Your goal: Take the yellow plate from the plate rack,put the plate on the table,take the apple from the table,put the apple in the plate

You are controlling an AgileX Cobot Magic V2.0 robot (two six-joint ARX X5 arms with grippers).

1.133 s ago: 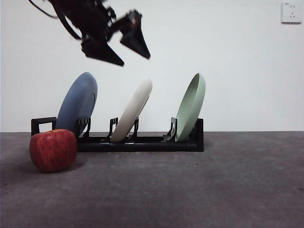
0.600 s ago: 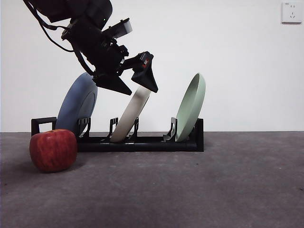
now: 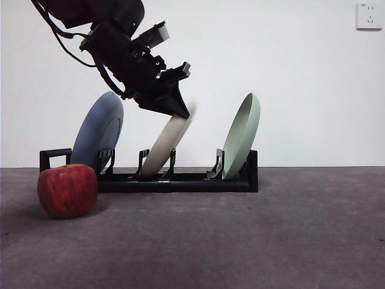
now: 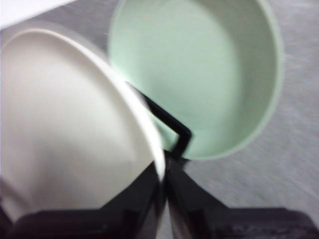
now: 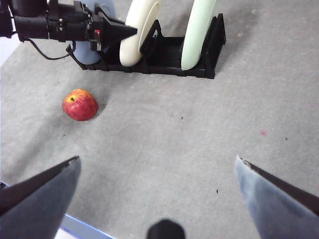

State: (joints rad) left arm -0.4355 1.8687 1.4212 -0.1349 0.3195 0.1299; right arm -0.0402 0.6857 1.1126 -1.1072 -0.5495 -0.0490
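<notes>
The left gripper [image 3: 180, 108] has dropped from above the rack [image 3: 180, 180] and pinched its jaws, nearly shut, over the yellow plate's [image 3: 168, 141] top rim. The plate still stands in the middle slot; lifting it straight out comes next. The apple [image 3: 67, 190] waits by the rack's handle end. The right gripper [image 5: 159, 169] hangs wide open, empty.

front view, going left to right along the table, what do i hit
apple → blue plate → yellow plate, with the left gripper shut on its top rim → pale green plate. All three plates stand in the plate rack; the apple sits on the table in front of its handle end.
</notes>
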